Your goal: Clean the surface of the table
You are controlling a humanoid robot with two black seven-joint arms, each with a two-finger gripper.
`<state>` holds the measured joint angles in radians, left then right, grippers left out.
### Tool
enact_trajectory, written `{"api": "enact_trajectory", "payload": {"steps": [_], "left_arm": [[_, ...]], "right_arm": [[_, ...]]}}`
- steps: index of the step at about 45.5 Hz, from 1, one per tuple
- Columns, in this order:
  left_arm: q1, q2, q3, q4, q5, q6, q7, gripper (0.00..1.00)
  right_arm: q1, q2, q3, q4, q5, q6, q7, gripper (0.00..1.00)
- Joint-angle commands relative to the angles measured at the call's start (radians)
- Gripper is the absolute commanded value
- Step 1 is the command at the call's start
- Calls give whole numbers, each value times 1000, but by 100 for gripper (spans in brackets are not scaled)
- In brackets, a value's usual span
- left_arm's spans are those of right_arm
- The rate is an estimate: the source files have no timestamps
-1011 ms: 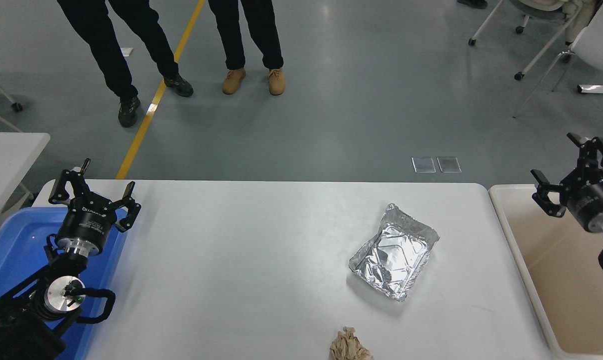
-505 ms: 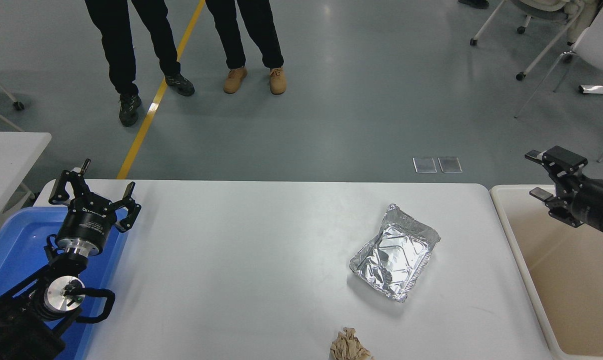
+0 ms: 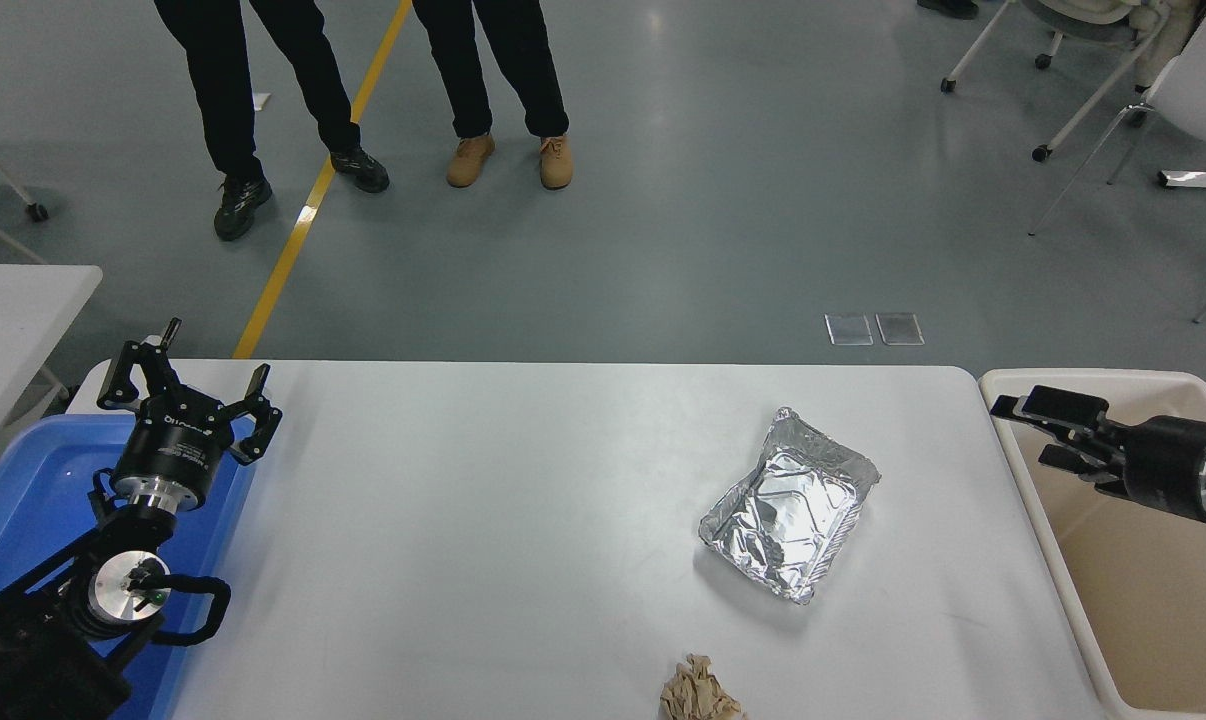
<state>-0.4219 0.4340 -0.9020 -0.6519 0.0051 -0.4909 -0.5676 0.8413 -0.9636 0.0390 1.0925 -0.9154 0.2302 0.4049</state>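
The table surface (image 3: 483, 520) is a wide white top. On its right half lies a crumpled foil packet (image 3: 790, 505), lying flat. A crumpled beige paper wad (image 3: 700, 692) sits at the front edge. My right gripper (image 3: 1031, 430) comes in from the right edge, open, pointing left over the beige bin, with nothing between its fingers. It is right of the foil packet and apart from it. My left gripper (image 3: 185, 385) stands parked at the lower left, open and holding nothing.
A beige plastic bin (image 3: 1073, 580) stands against the table's right end. A blue bin (image 3: 23, 500) sits under the left arm. A smaller white table (image 3: 13, 300) is at the left edge. Two people's legs (image 3: 383, 90) stand beyond the far side.
My right gripper has dropped lower and swung left toward the table, turning from pointing to the far side to slanting down and left over the beige bin. The left arm has not moved.
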Motion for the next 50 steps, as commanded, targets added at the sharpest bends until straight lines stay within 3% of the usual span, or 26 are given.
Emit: {"api": "enact_trajectory", "payload": {"steps": [1,29,50], "left_arm": [[0,0,0,0,1,0,0,99],[0,0,0,0,-1,0,0,99],[0,0,0,0,1,0,0,99]], "right_arm": [[-13,5,-56,92,-68,-18,-6,98],[-11,195,-237,17,-56,-271,-18,95],[-7,299,-255,-8,-16,-311,-70,95]]}}
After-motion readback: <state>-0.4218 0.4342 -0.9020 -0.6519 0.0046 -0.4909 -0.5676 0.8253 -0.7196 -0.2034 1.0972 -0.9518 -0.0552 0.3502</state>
